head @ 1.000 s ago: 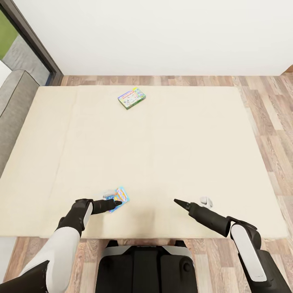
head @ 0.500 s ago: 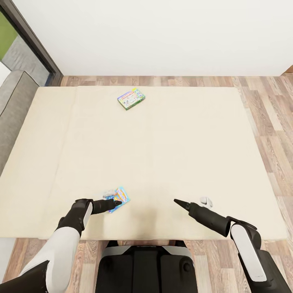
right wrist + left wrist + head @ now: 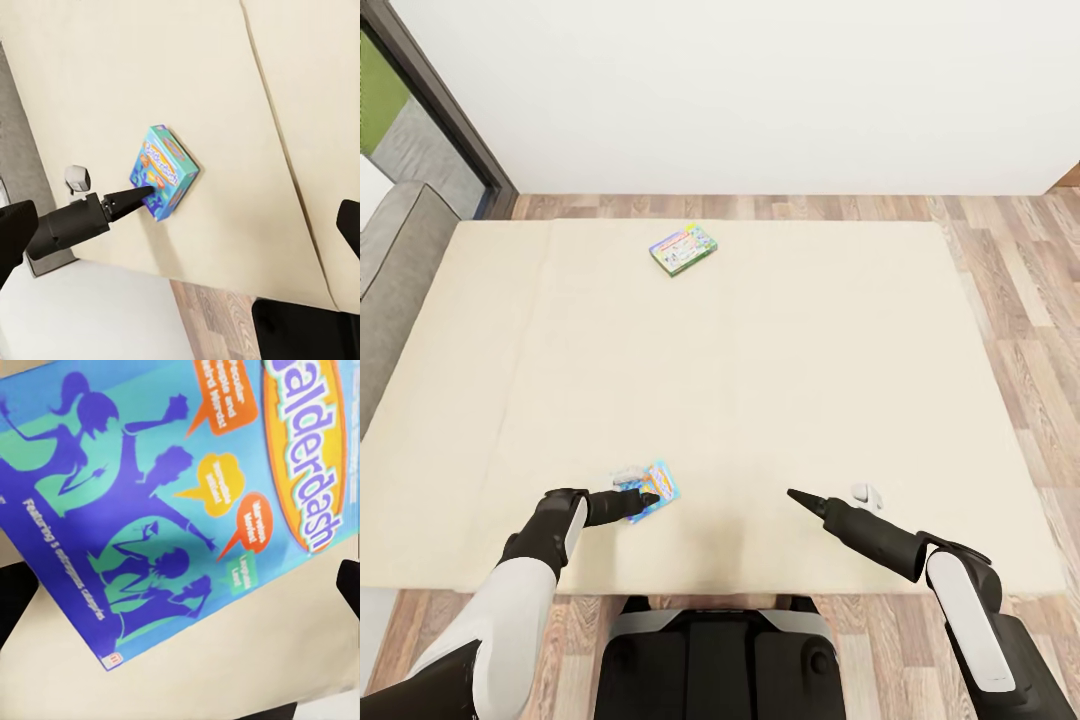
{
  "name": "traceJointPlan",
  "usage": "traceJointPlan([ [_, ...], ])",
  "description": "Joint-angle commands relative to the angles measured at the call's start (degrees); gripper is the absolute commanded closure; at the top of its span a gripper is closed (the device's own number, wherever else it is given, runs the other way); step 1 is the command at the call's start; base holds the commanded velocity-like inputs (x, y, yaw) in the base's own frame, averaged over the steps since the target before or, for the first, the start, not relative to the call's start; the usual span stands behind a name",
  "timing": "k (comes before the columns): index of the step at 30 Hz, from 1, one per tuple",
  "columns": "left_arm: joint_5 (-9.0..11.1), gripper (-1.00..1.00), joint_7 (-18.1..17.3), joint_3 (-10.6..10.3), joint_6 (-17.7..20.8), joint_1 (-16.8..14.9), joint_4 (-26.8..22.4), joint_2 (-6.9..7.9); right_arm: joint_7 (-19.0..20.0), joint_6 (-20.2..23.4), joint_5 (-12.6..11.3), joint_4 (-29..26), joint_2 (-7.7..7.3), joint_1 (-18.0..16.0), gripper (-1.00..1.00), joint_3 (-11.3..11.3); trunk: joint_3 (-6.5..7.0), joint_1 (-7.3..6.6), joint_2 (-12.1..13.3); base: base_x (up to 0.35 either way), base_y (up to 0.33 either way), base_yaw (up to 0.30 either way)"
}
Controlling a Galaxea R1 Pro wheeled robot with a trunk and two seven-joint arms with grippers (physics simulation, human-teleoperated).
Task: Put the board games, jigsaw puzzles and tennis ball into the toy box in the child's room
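Home bedroom: wide low cream two-mattress bed (image 3: 760, 380), plain white wall (image 3: 760, 90), brown-grey wood-plank floor (image 3: 1020, 300); colourful printed board-game boxes (image 3: 683, 247) lying on the mattress.

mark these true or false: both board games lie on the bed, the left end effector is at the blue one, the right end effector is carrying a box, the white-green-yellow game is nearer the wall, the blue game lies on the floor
1. Both board games lie on the bed. True.
2. The left end effector is at the blue board game. True; its fingertips are at the box's edge, and the left wrist view shows the lid close up.
3. The right end effector is carrying a box. False; it is over bare mattress with nothing in it.
4. The white-green-yellow board game is nearer the wall. True; it lies at the far side of the bed.
5. The blue board game lies on the floor. False; it is on the mattress near the robot's edge of the bed.
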Motion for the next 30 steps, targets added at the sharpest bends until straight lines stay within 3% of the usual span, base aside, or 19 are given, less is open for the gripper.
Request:
traceJointPlan([
  [1,-0.61,-1.00,-0.51,0.47,0.27,-0.04,-0.14,-0.07,0.43,0.27,0.36,-0.02,0.02,-0.03,-1.00,-0.08,0.03,0.04,-0.09,0.000,0.000,0.000],
  [21,-0.84,-1.00,0.44,0.55,0.33,-0.66,-0.31,0.94,0.01,0.76,0.41,-0.62,0.10,-0.17,-1.00,0.32,0.32,0.04,-0.09,0.000,0.000,0.000],
  [30,-0.72,-1.00,6.31,0.63,-0.03,-2.36,-0.28,1.19,-1.88,1.03,0.43,-1.10,-0.15,-0.28,-1.00,0.42,0.32,0.04,-0.09,0.000,0.000,0.000],
])
